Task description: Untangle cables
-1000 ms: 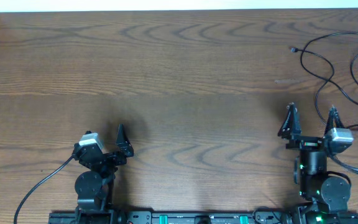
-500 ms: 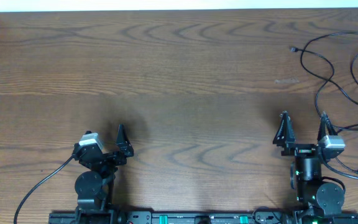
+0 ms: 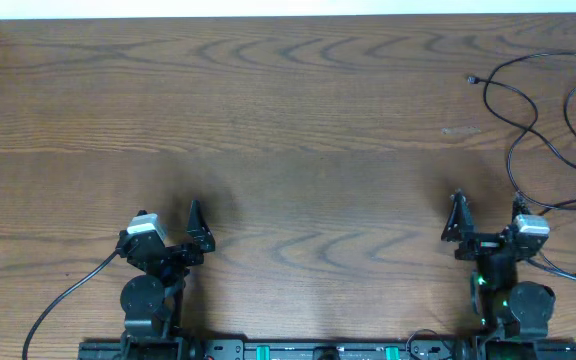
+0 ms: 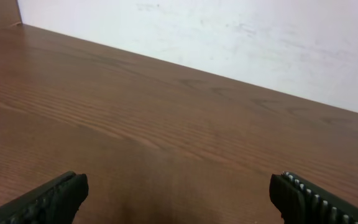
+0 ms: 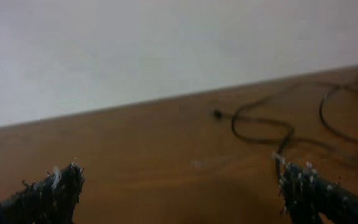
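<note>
Thin black cables [image 3: 528, 112] lie in loose loops on the wooden table [image 3: 288, 120] at the far right, with a small plug end [image 3: 471, 79] pointing left. No white cable is in view. My right gripper [image 3: 486, 203] is open and empty, near the front edge and short of the cables. In the right wrist view the black cables [image 5: 261, 122] and plug [image 5: 217, 114] lie ahead and to the right of the open fingers [image 5: 182, 186]. My left gripper [image 3: 168, 215] is open and empty at the front left; its wrist view shows open fingers [image 4: 179, 193] over bare wood.
A white wall [image 4: 229, 37] borders the table's far edge. Thick black arm cables trail off each base at the front, one at the left [image 3: 63, 300] and one at the right [image 3: 568, 272].
My right gripper has moved lower, still above the table. The left arm has not moved.
</note>
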`<action>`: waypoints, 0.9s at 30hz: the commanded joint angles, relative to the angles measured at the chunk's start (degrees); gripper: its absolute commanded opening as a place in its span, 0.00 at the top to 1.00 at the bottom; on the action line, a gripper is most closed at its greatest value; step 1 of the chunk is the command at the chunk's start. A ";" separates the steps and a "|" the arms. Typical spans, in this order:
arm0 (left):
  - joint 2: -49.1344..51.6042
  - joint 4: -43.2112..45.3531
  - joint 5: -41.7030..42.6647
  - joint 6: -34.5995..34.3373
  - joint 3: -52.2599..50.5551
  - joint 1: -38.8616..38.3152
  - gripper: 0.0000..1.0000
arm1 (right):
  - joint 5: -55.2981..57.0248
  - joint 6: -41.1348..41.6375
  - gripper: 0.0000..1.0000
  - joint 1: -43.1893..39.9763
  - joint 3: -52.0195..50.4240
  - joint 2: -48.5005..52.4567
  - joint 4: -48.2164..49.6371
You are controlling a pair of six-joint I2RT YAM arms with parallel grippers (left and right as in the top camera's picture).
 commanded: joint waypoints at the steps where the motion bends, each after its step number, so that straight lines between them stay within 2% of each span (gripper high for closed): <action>1: -0.31 -1.66 -0.31 0.74 -1.09 0.28 0.02 | -1.40 0.66 0.01 -0.46 -0.11 -0.37 -2.38; 15: -0.31 -1.66 -0.31 0.74 -1.09 0.28 0.02 | -1.29 -0.94 0.01 -0.48 -0.11 -0.37 -2.58; 19: -0.31 -1.66 -0.31 0.74 -1.09 0.28 0.02 | -0.72 -11.56 0.01 -3.41 -0.11 -0.37 -2.62; 27: -0.28 -1.66 -0.31 0.74 -1.09 0.28 0.02 | -0.72 -13.97 0.01 -3.93 -0.11 -0.37 -2.60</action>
